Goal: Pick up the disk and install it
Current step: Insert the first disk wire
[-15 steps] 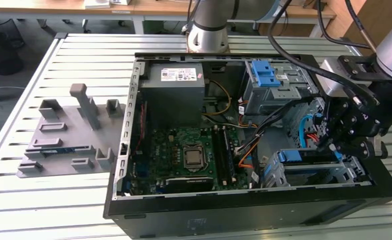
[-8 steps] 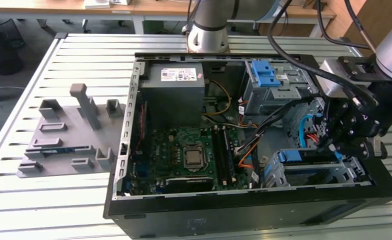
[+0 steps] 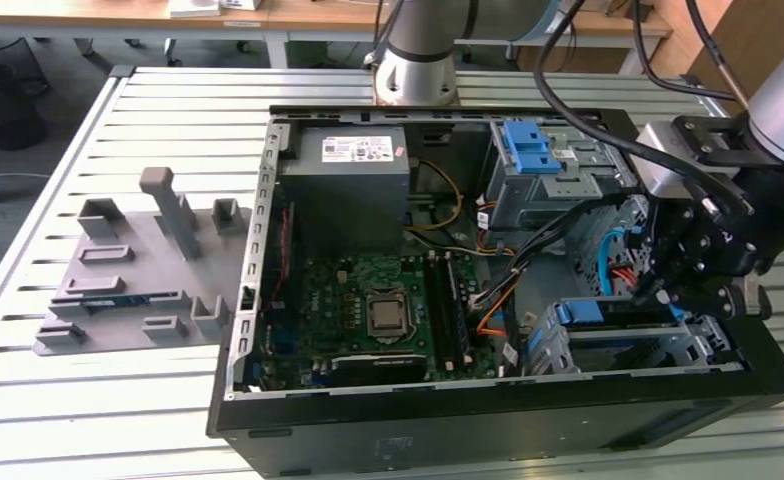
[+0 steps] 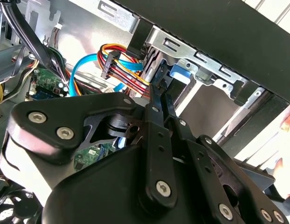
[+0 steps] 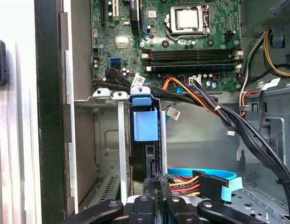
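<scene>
The disk (image 3: 606, 313) stands on edge inside the metal drive cage (image 3: 692, 345) at the case's front corner, on the exterior view's right. Its blue bracket (image 5: 145, 122) faces the wrist cameras, and the dark drive body (image 5: 144, 161) sits below it between the cage rails. My gripper (image 3: 662, 288) hangs just above the cage. Its black fingers (image 4: 156, 100) lie close together, and their tips (image 5: 155, 183) rest at the disk's edge next to the blue bracket (image 4: 181, 72). I cannot tell whether they pinch any part of it.
A bundle of red, yellow and black wires with a black plug (image 5: 208, 183) and a blue flat cable (image 5: 215, 173) lies right beside the fingers. The motherboard (image 3: 372, 300), grey power-supply box (image 3: 352, 170) and blue-latched upper bay (image 3: 536, 150) fill the case. A grey fixture (image 3: 139, 260) sits on the table.
</scene>
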Motion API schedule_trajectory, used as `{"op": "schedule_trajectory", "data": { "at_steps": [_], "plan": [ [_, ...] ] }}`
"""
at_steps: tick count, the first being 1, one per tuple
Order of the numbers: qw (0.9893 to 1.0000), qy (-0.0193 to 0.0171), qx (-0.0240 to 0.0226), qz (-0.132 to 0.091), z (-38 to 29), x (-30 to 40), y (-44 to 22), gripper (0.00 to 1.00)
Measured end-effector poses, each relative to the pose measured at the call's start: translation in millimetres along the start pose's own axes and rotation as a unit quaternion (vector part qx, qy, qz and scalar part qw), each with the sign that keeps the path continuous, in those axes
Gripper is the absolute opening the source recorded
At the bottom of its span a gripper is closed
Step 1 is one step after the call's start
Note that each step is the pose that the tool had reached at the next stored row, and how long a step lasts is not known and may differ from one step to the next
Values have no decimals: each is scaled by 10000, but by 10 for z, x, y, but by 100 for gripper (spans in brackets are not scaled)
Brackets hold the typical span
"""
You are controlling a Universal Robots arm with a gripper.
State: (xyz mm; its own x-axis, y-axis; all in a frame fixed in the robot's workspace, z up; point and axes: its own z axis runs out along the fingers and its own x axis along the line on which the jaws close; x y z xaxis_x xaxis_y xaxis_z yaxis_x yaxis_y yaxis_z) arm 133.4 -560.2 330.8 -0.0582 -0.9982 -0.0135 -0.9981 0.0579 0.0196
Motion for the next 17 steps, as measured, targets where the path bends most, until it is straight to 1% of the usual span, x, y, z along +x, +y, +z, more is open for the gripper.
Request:
{"op": "schedule_trajectory", "data": {
  "at_steps": [9,17],
  "plan": [
    [10000,3,-24,0,26,0,-14,16],
    [10000,0,-26,1,29,-1,-16,16]
  ]
}}
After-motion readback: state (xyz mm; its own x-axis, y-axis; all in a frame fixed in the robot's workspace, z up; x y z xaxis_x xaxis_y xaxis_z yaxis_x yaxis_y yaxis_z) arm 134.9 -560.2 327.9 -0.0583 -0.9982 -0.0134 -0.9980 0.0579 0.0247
